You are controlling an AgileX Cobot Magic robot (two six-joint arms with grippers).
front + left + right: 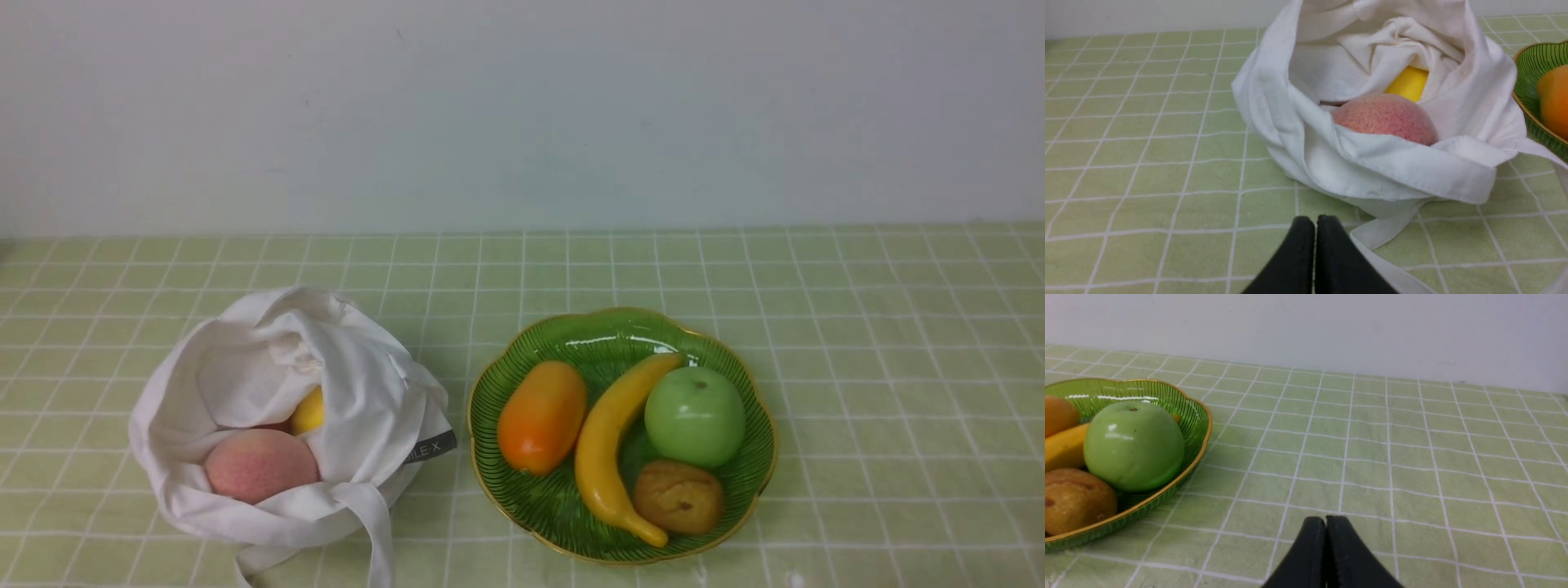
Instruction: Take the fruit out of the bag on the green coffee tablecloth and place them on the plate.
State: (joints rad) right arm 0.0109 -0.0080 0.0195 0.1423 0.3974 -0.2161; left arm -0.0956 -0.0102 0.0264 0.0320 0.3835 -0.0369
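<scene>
Two tools are sitting low at my near edge of the bench, each one showing only in its own wrist view. My left tool (1314, 228) is pressed closed with nothing between its black fingers, hanging just over the green tablecloth (857, 343) right in front of the bag (359, 384). My right tool (1326, 528) is closed and empty as well, hovering over bare cloth beside the plate (604, 331).

Next out, the bag's white strap (377, 523) is trailing toward me across the cloth. Its mouth is gaping my way, and the pink peach (260, 464) is lying at the front of the opening, touching the folded hem. Behind it the small yellow fruit (309, 411) is peeking from under a fold of cloth, mostly hidden. A grey label (431, 447) is sticking out on the side nearest the plate.

To the bag's right, close but not touching it, the plate is holding four pieces. Nearest me the brown rough fruit (679, 495) is resting against the tip end of the banana (608, 445). Farther back the green apple (695, 416) is sitting on the banana's right and an orange oval fruit (542, 416) on its left.
</scene>
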